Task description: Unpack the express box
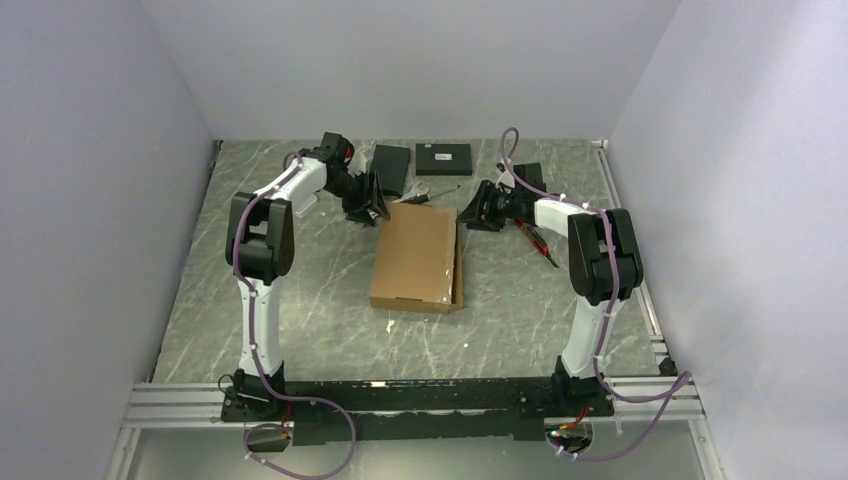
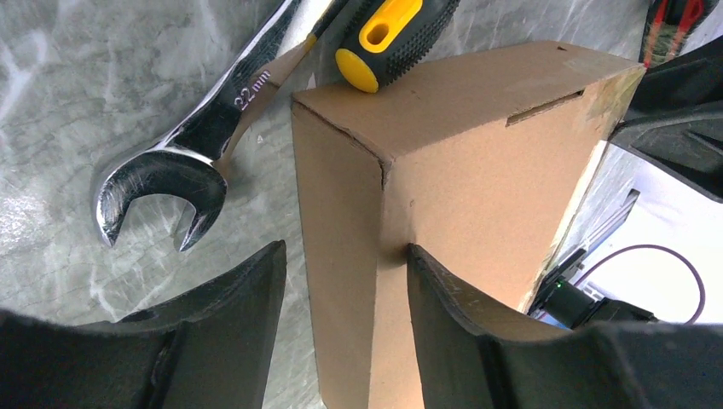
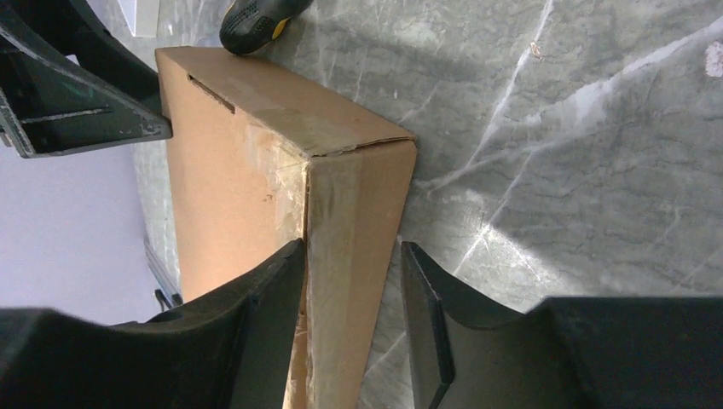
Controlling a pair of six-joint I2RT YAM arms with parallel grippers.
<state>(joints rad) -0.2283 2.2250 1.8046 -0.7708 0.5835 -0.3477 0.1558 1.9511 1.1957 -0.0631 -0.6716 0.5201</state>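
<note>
The flat brown cardboard express box [image 1: 418,255] lies centred on the grey table [image 1: 300,310], long axis 6 to 12 o'clock, its far corners straddled by the left gripper [image 2: 345,251] at 11 o'clock and the right gripper [image 3: 353,247] at 1, equally near, both jaws part-open and clamping nothing yet.

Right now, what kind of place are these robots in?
Probably a robot lab test cell: plain pale walls box in a marbled table, two robot arms are bolted at its edge, and a wrench lies by the cardboard box.
</note>
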